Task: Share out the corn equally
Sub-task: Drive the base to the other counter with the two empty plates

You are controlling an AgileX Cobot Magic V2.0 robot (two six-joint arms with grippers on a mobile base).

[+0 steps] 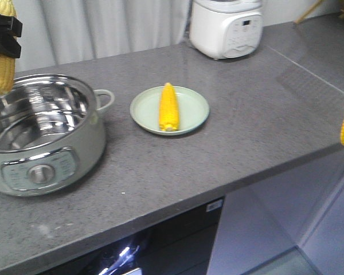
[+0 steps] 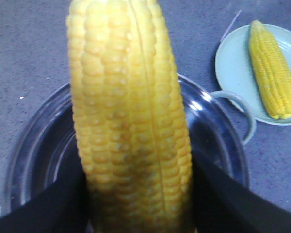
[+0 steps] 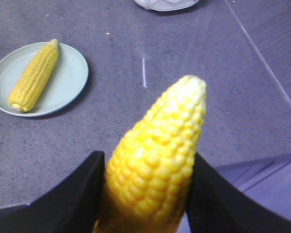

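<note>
Corn cob [image 2: 131,116] clasped upright by left gripper [image 1: 1,35], fingers closed on it, held above open steel pot [image 1: 46,154]. Second cob [image 3: 160,145] clamped between fingers of right gripper [image 3: 148,194], tip outward, at front edge of grey counter [image 1: 246,132]. Third cob [image 1: 168,107] laid lengthwise on pale green plate [image 1: 192,106], near pot handle. White cooker [image 1: 226,26] seen at back.

On your grey countertop [image 1: 246,120], a steel pot [image 1: 94,137] with a front dial [image 1: 41,173] sits at the near left. To its right, close but apart, lies a pale green plate [image 1: 193,109]. A white rice cooker [image 1: 226,26] stands at the far edge, by a pale curtain [image 1: 103,26].
</note>
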